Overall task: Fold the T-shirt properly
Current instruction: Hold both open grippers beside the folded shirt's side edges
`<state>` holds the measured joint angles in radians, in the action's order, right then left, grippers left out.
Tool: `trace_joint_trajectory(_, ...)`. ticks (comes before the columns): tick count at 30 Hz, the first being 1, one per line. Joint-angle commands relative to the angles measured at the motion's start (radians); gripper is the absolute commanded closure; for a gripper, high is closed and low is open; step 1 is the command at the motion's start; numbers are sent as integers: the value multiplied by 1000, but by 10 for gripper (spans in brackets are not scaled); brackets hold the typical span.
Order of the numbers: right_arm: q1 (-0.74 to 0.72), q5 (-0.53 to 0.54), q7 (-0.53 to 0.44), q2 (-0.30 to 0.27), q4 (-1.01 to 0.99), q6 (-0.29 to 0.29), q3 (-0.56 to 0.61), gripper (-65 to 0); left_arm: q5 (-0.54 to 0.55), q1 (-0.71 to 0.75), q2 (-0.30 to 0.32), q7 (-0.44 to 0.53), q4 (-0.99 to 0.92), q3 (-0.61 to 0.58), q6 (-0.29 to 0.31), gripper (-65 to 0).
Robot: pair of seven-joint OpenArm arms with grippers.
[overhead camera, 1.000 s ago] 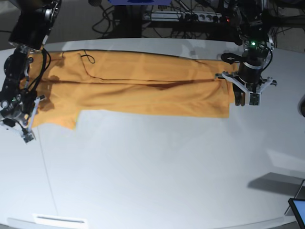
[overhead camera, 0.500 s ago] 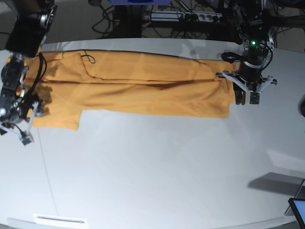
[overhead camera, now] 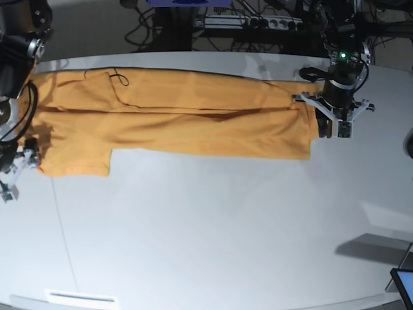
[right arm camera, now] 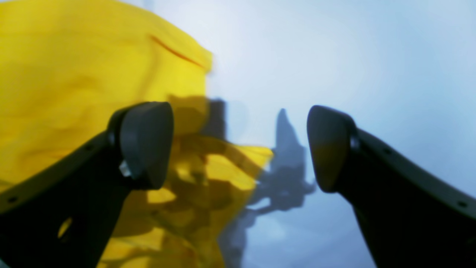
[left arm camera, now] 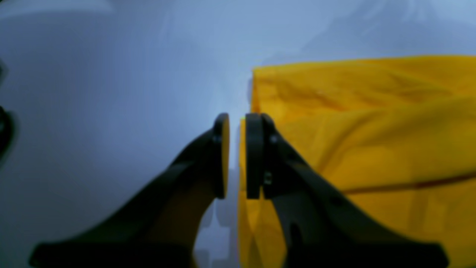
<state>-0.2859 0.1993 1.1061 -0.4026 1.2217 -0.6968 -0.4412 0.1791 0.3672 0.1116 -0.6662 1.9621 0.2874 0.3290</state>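
Large plain orange-yellow cloth T-shirt [overhead camera: 181, 119] spread long and flat across the far half of the pale grey-white round table [overhead camera: 213, 245], folded lengthwise into a wide band, one short sleeve hanging down at the base view's left end. Black two-fingered left gripper [left arm camera: 237, 156] set at the shirt's right-hand edge in the base view, over the hem corner; fingers drawn nearly together, only a thin slit between the narrow, straight-edged fingertips, with a sliver of yellow cloth seen through that slit. Not pinching the shirt's edge, which lies flat on the table below the fingers. Black right gripper [right arm camera: 240, 147] at the shirt's opposite end, just off the sleeve, fingers spread wide apart with nothing between them; wrinkled sleeve cloth lying under and beside one finger [right arm camera: 145, 143], bare table under the other. Same gripper [overhead camera: 13, 174] near the frame's left border in the base view, beside the sleeve's outer edge. Dark cables [overhead camera: 258, 26] beyond the table's far rim, behind the shirt.
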Motion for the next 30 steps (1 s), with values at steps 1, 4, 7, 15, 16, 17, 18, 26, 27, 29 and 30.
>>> trace_joint_trajectory(1,-23,32,-13,-35,-4,-1,-3,-522,1,-7,9,24,15,3,-5,-76)
trace_joint_trajectory(4,-23,127,-5,-63,-52,-1,-3,-522,1,-9,9,24,15,3,-5,-76)
trace_joint_trajectory(7,-25,216,15,-92,-82,-1,-3,-522,1,-9,9,24,15,3,-5,-76)
trace_joint_trajectory(15,-29,351,15,-150,-165,-1,-1,-522,1,-3,9,24,15,3,-5,-76)
trace_joint_trajectory(16,-39,360,15,-150,-179,-1,0,-522,1,-3,9,24,15,3,-5,-76)
trace_joint_trajectory(17,-46,365,16,-150,-201,-1,0,-522,1,-3,9,24,15,3,-5,-76)
trace_joint_trajectory(18,-52,368,16,-150,-221,-1,0,-522,1,-3,9,24,15,3,-5,-76)
trace_joint_trajectory(26,-69,368,19,-144,-240,-1,3,-522,1,-1,9,24,15,3,-5,-76)
trace_joint_trajectory(27,-71,368,32,-144,-240,-1,3,-522,1,-1,9,24,15,3,-5,-76)
trace_joint_trajectory(29,-86,368,44,-143,-240,-1,3,-522,1,-1,9,24,15,3,-5,-76)
trace_joint_trajectory(30,-91,368,47,-141,-240,-1,3,-522,1,-1,9,24,15,3,-5,-76)
